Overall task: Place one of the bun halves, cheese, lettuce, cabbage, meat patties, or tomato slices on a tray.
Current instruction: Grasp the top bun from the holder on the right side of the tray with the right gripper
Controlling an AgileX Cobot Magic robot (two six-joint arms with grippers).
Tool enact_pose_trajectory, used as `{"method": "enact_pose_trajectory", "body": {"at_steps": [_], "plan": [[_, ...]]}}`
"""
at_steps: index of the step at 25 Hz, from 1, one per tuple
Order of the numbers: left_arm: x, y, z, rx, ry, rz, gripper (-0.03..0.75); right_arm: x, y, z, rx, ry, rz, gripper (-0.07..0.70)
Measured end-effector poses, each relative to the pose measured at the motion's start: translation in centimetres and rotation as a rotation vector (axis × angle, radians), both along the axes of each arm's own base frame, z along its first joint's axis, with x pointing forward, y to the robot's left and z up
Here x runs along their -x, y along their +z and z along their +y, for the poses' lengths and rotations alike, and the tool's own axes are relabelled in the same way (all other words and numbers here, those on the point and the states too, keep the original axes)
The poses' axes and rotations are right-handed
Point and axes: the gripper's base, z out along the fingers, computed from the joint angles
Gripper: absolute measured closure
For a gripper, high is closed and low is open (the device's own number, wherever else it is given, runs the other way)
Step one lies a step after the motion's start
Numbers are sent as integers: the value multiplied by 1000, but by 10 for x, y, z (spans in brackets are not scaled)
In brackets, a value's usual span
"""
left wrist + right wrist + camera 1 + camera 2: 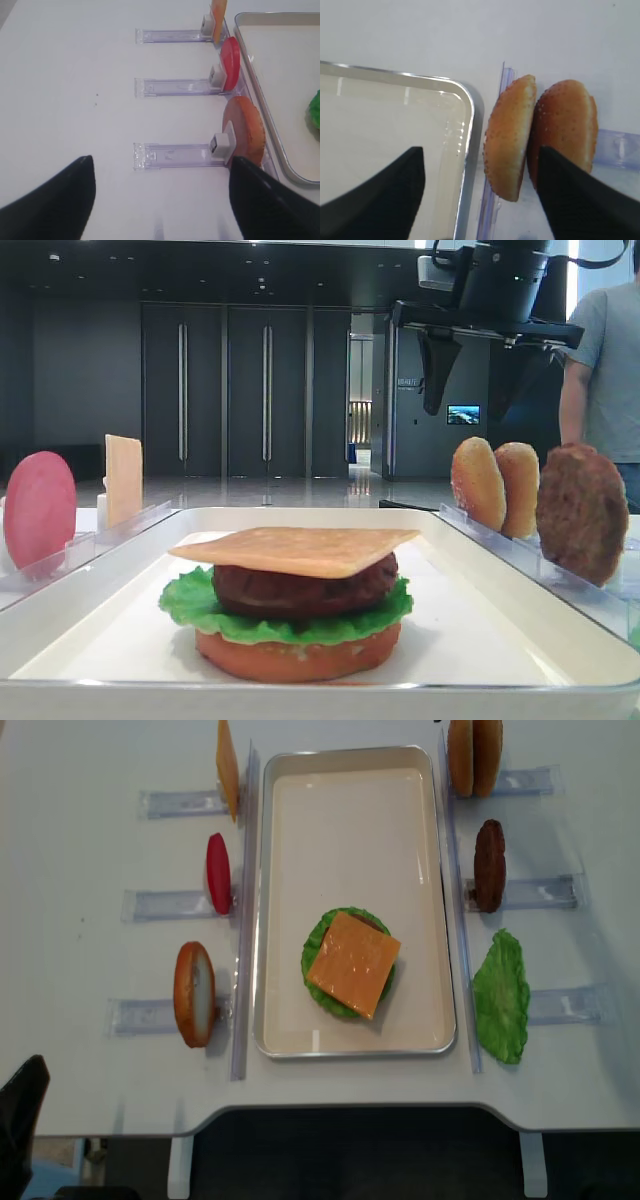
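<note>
On the white worktop the tray serves as the landmark, and near its front end sits a stack: a bun half at the bottom, lettuce over it, a meat patty on that, and a square of cheese on top, turned at an angle to the tray's sides. Right of the tray, clear slotted racks line the worktop; the far one holds the two bun halves standing on edge, touching each other, just beside the tray's far right corner. The right tool hangs above them, released, its dark fingers spread wide, one over the tray's corner and the other over the outer bun; neither touches a bun as far as the wrist view shows. Nearer along the right side stand a second patty on edge and a loose lettuce leaf lying flat. Left of the tray, racks carry an upright cheese slice at the far end, a red tomato slice in the middle, and an orange-brown round piece with a pale face nearest the front. The left tool hovers over the worktop left of the tray by that nearest rack, fingers apart and grasping nothing.
</note>
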Motion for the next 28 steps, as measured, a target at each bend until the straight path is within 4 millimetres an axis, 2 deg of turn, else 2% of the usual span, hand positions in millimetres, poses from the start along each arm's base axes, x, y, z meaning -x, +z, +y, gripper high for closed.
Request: {"method": "enact_pose_trajectory", "body": {"at_steps": [7, 28], "plan": [[0, 0, 0, 0, 0, 0, 74, -3, -13, 1, 14, 1, 26, 166], [0, 0, 0, -2, 0, 0, 74, -6, -18, -2, 54, -9, 26, 166]]}}
